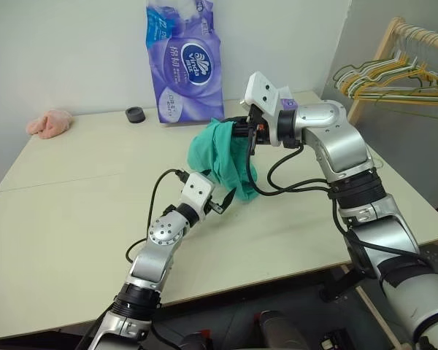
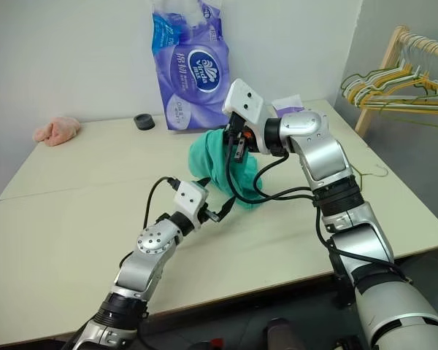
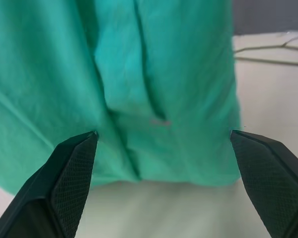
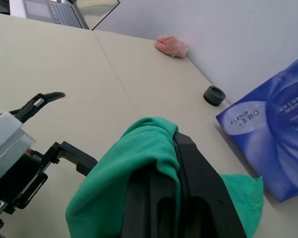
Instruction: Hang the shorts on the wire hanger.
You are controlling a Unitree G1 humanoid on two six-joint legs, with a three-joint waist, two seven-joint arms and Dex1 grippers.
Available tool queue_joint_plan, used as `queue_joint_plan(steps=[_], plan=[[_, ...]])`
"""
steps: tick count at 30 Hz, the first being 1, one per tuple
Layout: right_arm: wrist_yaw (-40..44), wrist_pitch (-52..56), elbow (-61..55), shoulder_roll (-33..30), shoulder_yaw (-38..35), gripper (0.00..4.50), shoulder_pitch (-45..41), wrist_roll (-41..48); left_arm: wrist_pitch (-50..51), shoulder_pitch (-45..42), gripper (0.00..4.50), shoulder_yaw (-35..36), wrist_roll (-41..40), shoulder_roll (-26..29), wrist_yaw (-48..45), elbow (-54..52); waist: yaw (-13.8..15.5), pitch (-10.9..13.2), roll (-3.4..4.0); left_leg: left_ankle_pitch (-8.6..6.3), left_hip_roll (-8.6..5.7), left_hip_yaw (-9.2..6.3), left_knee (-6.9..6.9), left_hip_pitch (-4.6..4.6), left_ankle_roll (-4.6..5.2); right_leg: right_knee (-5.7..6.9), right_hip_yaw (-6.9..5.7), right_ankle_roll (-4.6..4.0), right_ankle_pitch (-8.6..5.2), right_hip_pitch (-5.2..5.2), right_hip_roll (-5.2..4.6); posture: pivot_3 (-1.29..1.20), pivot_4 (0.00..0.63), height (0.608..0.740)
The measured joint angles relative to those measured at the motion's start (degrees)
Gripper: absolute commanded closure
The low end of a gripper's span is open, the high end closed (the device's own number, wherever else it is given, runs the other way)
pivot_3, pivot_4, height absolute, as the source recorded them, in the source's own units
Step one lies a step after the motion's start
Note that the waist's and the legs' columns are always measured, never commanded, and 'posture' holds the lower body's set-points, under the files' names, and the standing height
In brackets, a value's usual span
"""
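The teal-green shorts point(image 1: 223, 157) hang bunched above the table, pinched at their top by my right gripper point(image 1: 250, 138), which is shut on the cloth. In the right wrist view the cloth point(image 4: 134, 168) drapes over the closed fingers point(image 4: 188, 163). My left gripper point(image 1: 223, 200) is open and level at the shorts' lower hem. In the left wrist view its two tips point(image 3: 163, 134) stand wide apart in front of the cloth point(image 3: 164, 74), not touching it. The thin wire hanger point(image 3: 273, 61) lies flat on the table to the right of the shorts.
A purple tissue pack point(image 1: 182, 65) stands at the back of the table by the wall, with a small black round thing point(image 1: 135, 114) beside it. A pink cloth lump point(image 1: 50, 122) lies at the far left. A wooden rack with several hangers point(image 1: 398, 76) stands off the table's right.
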Motion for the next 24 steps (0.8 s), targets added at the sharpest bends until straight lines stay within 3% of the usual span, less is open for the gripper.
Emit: queue_joint_plan(steps=[3,8,16,21,24], plan=[[0.0,-0.1,0.3,-0.4,0.0,4.5,-0.3,0.4,-0.4,0.2,0.2,0.0,0.1,1.1,-1.9,2.8,0.0,0.0,0.0,0.0,0.0,-0.02,0.0,0.0,0.0,0.0,-0.02,0.0,0.0,0.0,0.0,-0.2,0.026,0.74],[0.0,-0.1,0.6,-1.4,-0.1,4.5,-0.5,1.1,-3.0,-0.3,1.5,0.0,0.9,0.6,-3.0,9.1,0.1,0.0,0.01,0.0,-0.01,-0.03,0.01,-0.01,-0.01,-0.01,-0.03,0.0,0.0,0.0,-0.03,-0.2,0.026,0.74],[1.3,-0.2,-0.6,-2.6,0.1,4.5,-0.5,1.5,-5.3,-2.5,1.5,0.4,-1.2,-8.8,-1.0,9.8,-0.3,-0.3,0.11,0.0,0.02,-0.03,-0.03,-0.02,-0.01,-0.03,-0.07,0.0,0.0,0.01,-0.03,-0.22,0.021,0.74],[1.6,-0.4,-1.1,-3.5,0.2,4.5,0.1,1.5,-6.3,0.9,0.04,0.9,-0.3,-9.6,1.6,7.0,-0.9,-0.4,0.19,0.0,0.02,-0.03,-0.04,-0.02,0.01,-0.04,-0.07,0.0,0.0,0.02,-0.03,-0.23,0.022,0.74],[2.1,-0.4,-1.5,-3.8,0.3,4.5,0.2,1.5,-6.4,3.1,0.04,0.9,1.5,-10.3,4.4,4.6,-1.0,-0.4,0.21,-0.01,0.02,-0.03,-0.03,-0.02,0.02,-0.04,-0.07,0.0,0.0,0.03,-0.03,-0.23,0.023,0.74]])
